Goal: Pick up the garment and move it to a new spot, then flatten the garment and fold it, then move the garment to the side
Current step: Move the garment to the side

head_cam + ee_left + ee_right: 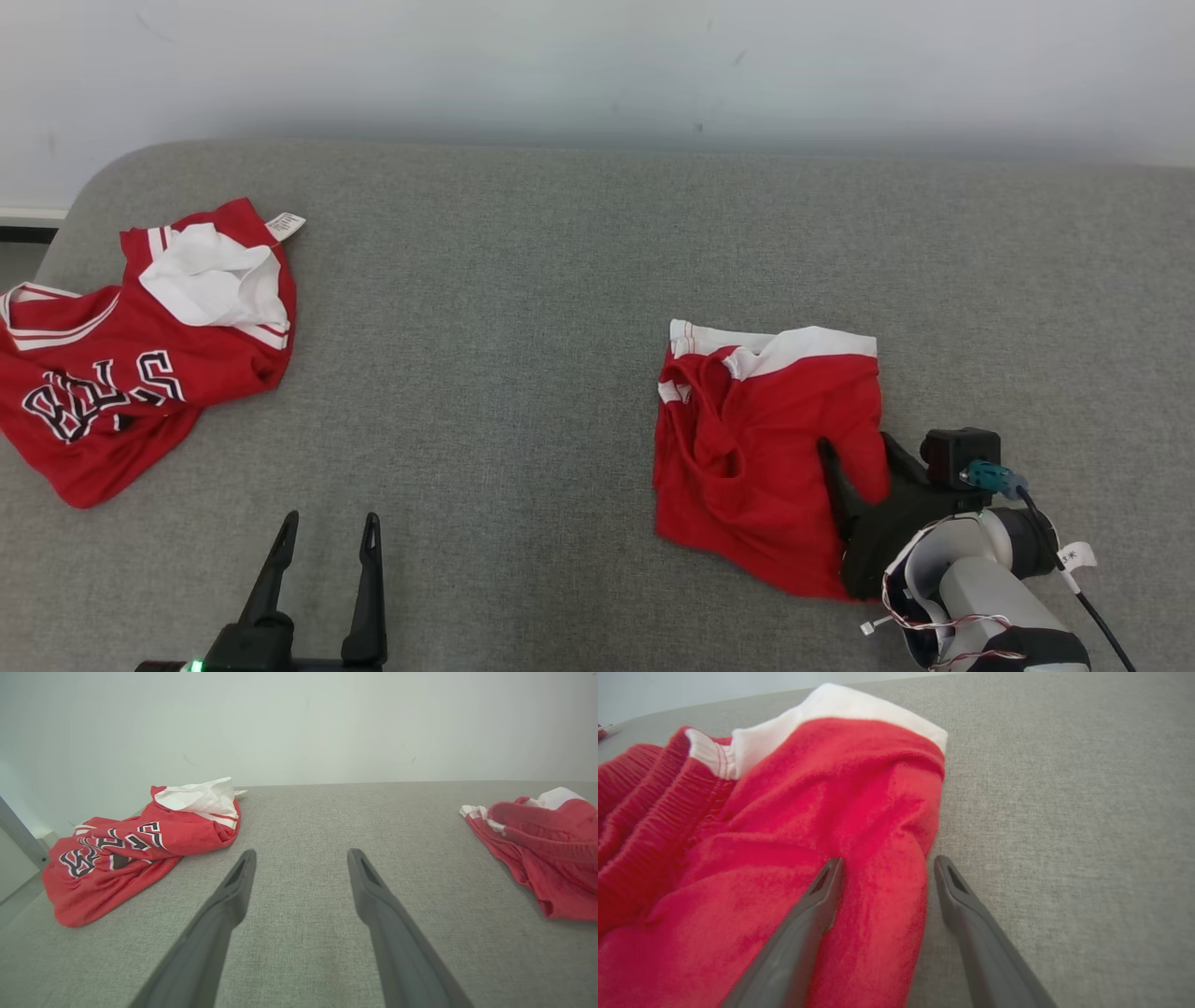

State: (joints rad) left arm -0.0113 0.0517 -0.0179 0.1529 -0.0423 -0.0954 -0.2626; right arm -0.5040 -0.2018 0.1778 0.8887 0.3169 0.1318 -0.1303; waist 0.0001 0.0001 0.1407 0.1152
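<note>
Red shorts (747,467), red jersey (93,448), grey surface (523,327)

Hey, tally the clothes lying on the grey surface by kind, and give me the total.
Jersey: 1
Shorts: 1
Total: 2

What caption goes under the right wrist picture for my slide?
Open right hand straddling the edge of red shorts on a grey fabric surface.
</note>
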